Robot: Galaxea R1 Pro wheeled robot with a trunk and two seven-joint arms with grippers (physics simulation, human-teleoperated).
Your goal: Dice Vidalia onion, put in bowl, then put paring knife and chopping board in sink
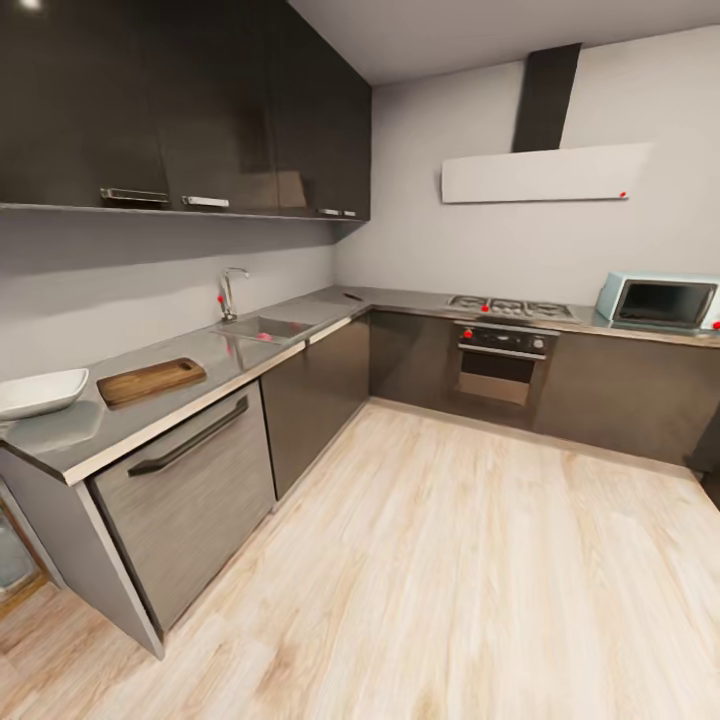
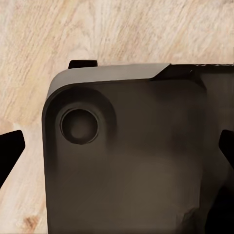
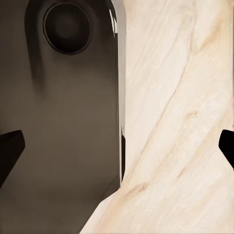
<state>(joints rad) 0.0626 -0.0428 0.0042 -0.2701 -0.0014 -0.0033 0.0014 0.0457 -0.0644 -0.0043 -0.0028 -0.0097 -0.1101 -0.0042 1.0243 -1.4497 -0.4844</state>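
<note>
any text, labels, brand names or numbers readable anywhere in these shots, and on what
None can be read.
Microwave: no brand or digits legible.
Oven control panel: red knobs, no markings that can be made out.
Range hood: plain white panel with a red dot, no lettering.
Chopping board and bowl: unmarked.
Wrist views: dark robot body over wood floor, no print.

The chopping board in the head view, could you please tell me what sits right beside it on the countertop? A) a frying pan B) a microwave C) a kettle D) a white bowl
D: the white bowl rests on the countertop just next to the chopping board, on the side away from the sink.
</note>
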